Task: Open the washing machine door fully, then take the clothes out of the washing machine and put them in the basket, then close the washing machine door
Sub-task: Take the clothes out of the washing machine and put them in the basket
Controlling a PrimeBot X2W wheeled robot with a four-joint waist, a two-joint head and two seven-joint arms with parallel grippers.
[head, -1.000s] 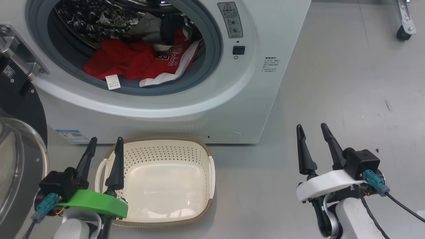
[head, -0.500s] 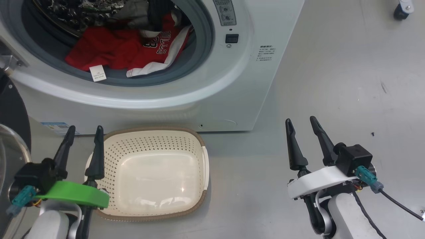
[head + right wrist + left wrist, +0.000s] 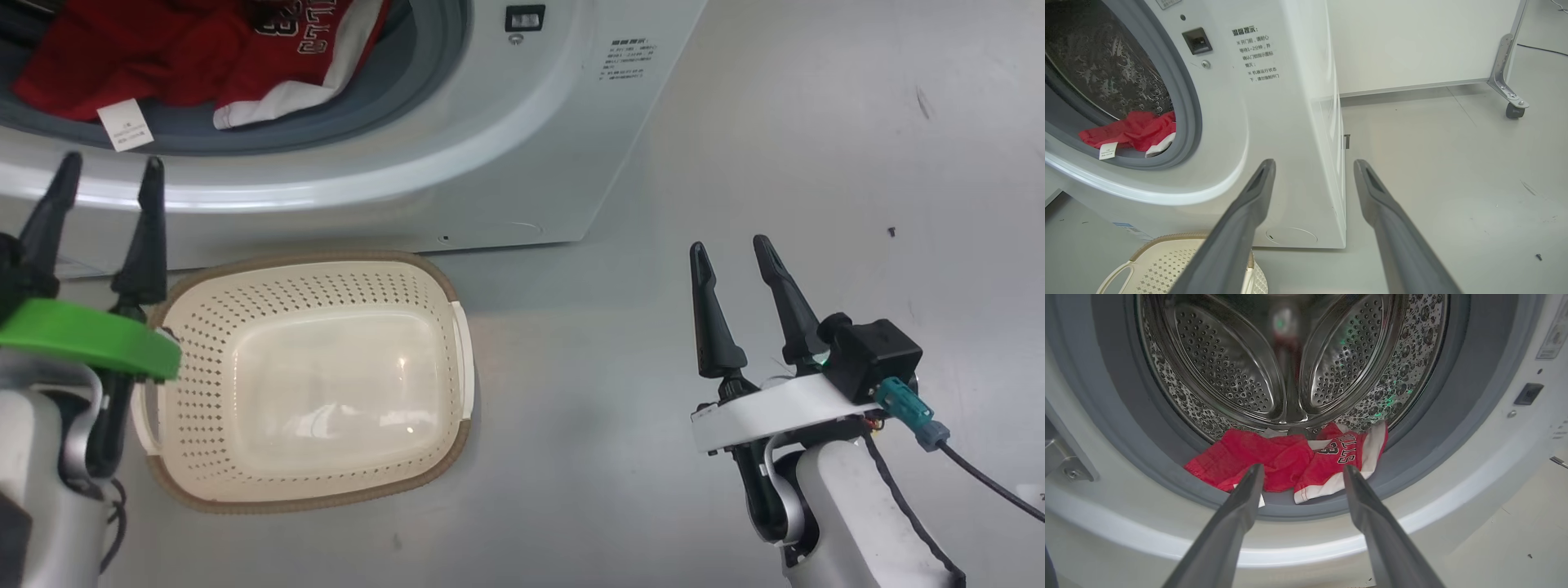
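Observation:
The white washing machine [image 3: 522,163] stands with its round opening uncovered; its door is out of view. Red clothes [image 3: 163,49] with white trim and a white tag lie at the front of the steel drum, over the grey gasket [image 3: 1274,457] [image 3: 1133,132]. The cream basket [image 3: 306,380] sits empty on the floor right before the machine [image 3: 1180,265]. My left gripper [image 3: 110,167] is open, left of the basket, its tips in front of the machine's lower rim and pointing at the clothes [image 3: 1300,469]. My right gripper [image 3: 727,245] is open over bare floor to the right [image 3: 1312,163], holding nothing.
Grey floor [image 3: 816,163] spreads to the right of the machine. A pale wall panel [image 3: 1412,41] on a metal caster foot [image 3: 1511,102] stands behind, at the right. A small dark speck [image 3: 891,232] lies on the floor.
The head camera has tilted down and swung right, so machine and basket slid up and left in view. My left gripper now reaches up to the machine's rim. Both grippers stay open.

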